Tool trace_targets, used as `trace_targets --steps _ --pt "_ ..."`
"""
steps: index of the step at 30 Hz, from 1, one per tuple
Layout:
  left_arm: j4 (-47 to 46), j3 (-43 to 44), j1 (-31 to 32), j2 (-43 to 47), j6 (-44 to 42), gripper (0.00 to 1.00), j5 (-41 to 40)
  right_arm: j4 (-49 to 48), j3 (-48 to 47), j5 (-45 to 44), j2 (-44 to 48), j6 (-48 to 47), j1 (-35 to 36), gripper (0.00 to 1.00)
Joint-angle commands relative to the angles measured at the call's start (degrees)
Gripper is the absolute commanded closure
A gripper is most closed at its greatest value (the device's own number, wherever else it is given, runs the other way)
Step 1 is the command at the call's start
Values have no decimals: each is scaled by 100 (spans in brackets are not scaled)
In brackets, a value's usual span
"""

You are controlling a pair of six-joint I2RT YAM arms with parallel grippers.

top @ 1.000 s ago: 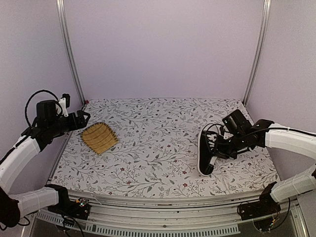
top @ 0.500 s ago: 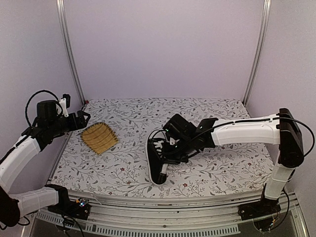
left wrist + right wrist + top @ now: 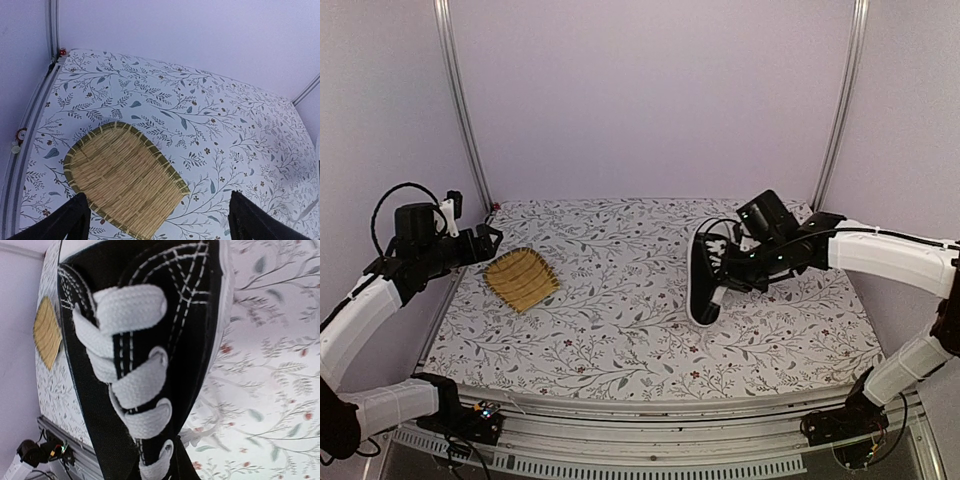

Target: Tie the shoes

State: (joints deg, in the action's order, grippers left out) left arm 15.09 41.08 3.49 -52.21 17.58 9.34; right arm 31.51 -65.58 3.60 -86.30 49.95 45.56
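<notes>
Progress: your tying hasn't begun, laces (image 3: pixel 135 385) threaded, no bow | sneaker (image 3: pixel 705 285): tilted, right-centre of floral cloth (image 3: pixel 620 330) | right gripper (image 3: pixel 738 268): apparently clamped on sneaker | left gripper (image 3: pixel 490 238): wide apart above woven mat (image 3: pixel 520 278)

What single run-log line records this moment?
right claw: shut on sneaker | sneaker: right of centre | left claw: open, near mat

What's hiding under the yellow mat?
Only the flowery cloth shows around the mat. The mat lies flat and covers whatever is beneath it.
</notes>
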Motion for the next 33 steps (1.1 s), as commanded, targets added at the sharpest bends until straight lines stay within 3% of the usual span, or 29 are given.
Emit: trace_targets --steps 1,4,9,13,15,21,31,33 --pt "59 -6 1 -8 -43 4 -70 500 92 -209 1034 -711 -1190 98" --pt "80 5 -1 -43 -51 4 -69 1345 -429 -653 1320 -1279 -1821 98" --pt "90 6 1 -51 -53 4 -82 1922 -1152 -1150 1252 -1699 -1936 98" --pt "112 1 2 -59 -45 4 -99 1243 -491 -357 1277 -1515 -1916 98" --pt "117 -3 -3 -67 -45 4 -92 624 294 171 1276 -1267 -1828 98" --pt "46 3 10 -111 -75 4 165 -652 1317 862 671 -599 -1020 98" --pt "88 -4 19 -175 -96 4 229 -996 703 770 -736 257 582 98" --pt "78 -12 29 -212 -114 4 247 -1083 525 769 -1066 408 777 93"
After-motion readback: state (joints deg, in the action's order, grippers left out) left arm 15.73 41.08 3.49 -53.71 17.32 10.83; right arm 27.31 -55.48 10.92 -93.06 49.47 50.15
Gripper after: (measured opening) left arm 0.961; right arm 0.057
